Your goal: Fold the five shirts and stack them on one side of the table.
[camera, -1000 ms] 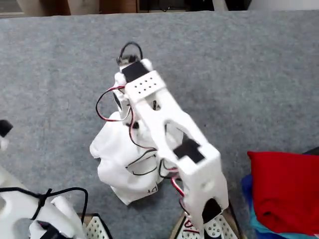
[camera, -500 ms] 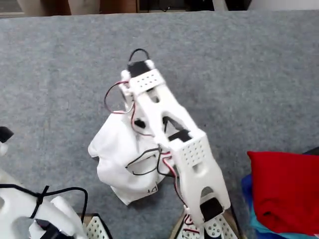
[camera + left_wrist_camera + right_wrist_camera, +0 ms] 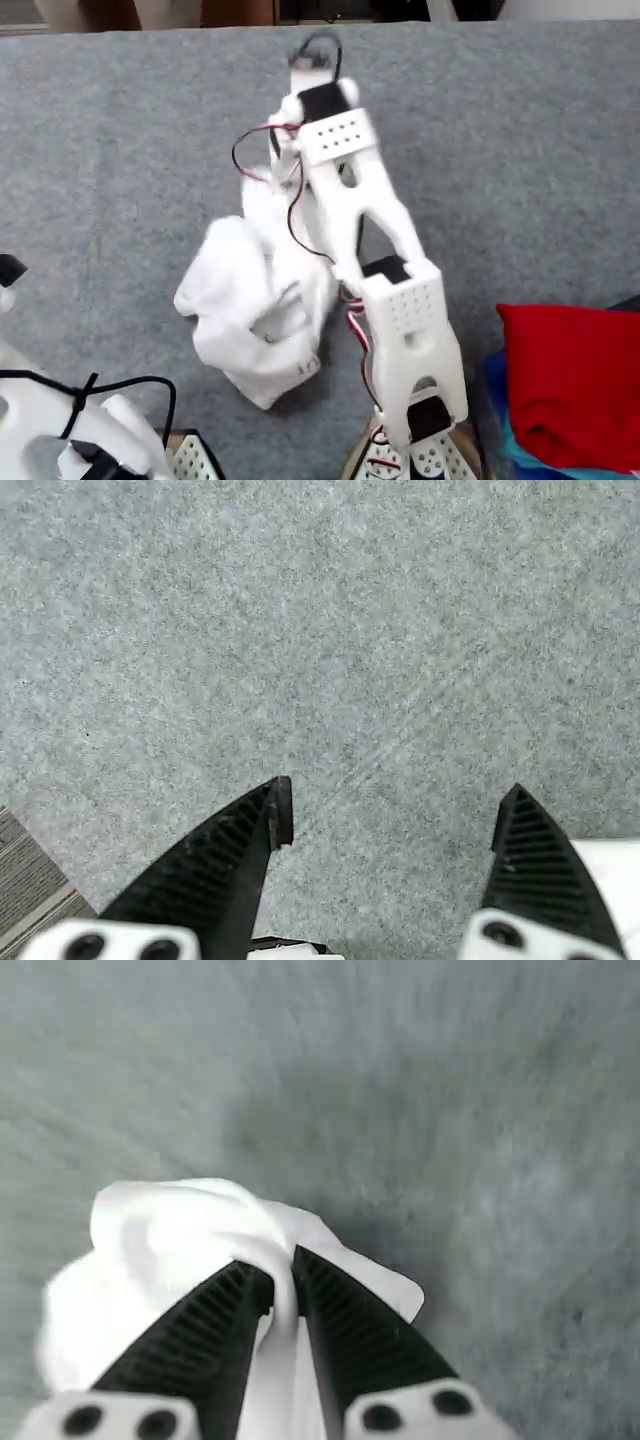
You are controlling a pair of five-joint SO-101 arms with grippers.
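A crumpled white shirt (image 3: pixel 250 310) lies in the near middle of the grey table (image 3: pixel 120 150). My right arm (image 3: pixel 345 195) stretches over it toward the far side, and one part of the cloth is drawn up under its wrist. In the right wrist view my right gripper (image 3: pixel 283 1265) is shut on a fold of the white shirt (image 3: pixel 150 1250), held a little above the table. My left gripper (image 3: pixel 398 802) stands open over bare grey table with nothing between its fingers. The left arm (image 3: pixel 60 430) sits at the near left corner.
A stack of folded shirts lies at the right edge, a red one (image 3: pixel 575 385) on top and blue cloth (image 3: pixel 497 395) beneath. The table's far edge (image 3: pixel 320 28) runs along the back. A dark floor strip (image 3: pixel 25 895) shows past the table's edge.
My right arm has stretched out toward the far side, drawing the pinched fold of the white shirt with it. The shirt has been pulled longer and shifted slightly. The left arm has kept still.
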